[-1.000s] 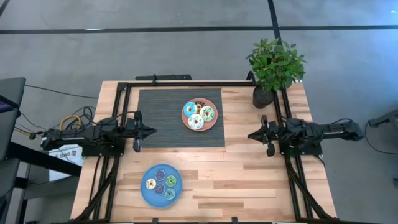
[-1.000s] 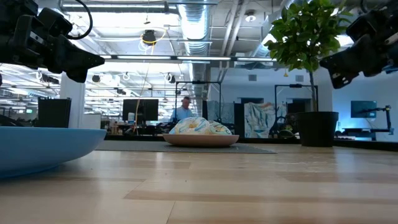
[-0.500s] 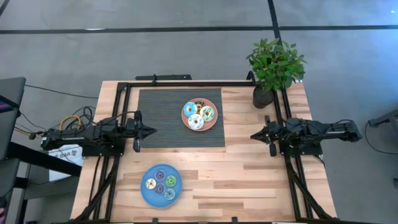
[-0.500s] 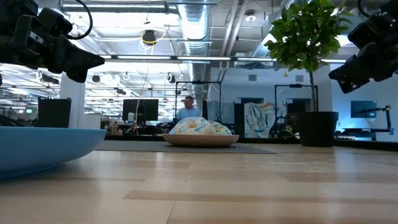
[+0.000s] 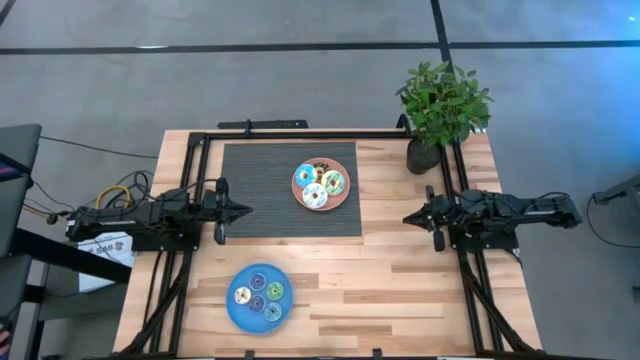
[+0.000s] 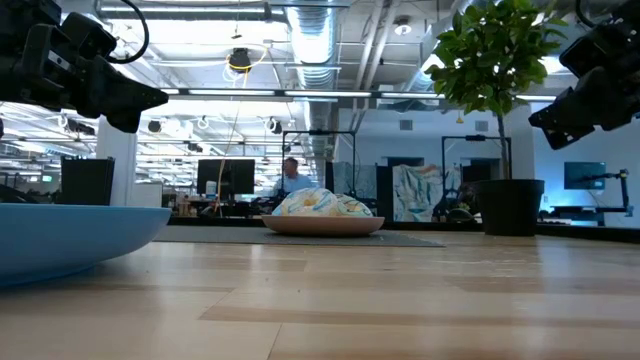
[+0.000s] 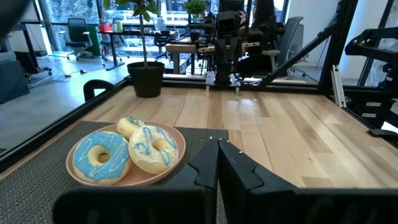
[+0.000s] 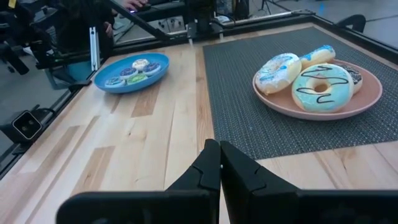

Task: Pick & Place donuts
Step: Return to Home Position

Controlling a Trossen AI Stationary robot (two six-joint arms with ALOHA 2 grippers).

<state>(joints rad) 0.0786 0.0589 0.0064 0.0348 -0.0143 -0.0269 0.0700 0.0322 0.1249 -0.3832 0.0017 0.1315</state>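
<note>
Several larger donuts, light blue [image 5: 306,177], white with blue drizzle [image 5: 314,196] and teal with dark drizzle [image 5: 333,183], lie piled on the round pink plate [image 5: 343,199]. Several small donuts [image 5: 258,296] lie flat on the round blue plate [image 5: 233,313] near the table's near edge. My left gripper [image 5: 246,210] [image 7: 217,142] hovers shut over the mat's left edge, pointing at the pink plate. My right gripper [image 5: 405,217] [image 8: 219,144] hovers shut over bare wood to the right of the mat, also facing the plate. Neither touches anything.
The pink plate sits on a dark ribbed mat [image 5: 265,195]. A potted plant [image 5: 440,110] stands at the table's far right corner. Black frame rails [image 5: 300,134] run along the far and side edges. Bare wood lies between the plates. A person [image 6: 290,176] shows far behind.
My right gripper has drawn back a little toward the table's right edge and dipped slightly, then kept still. It stayed shut. The donuts and plates have not moved.
</note>
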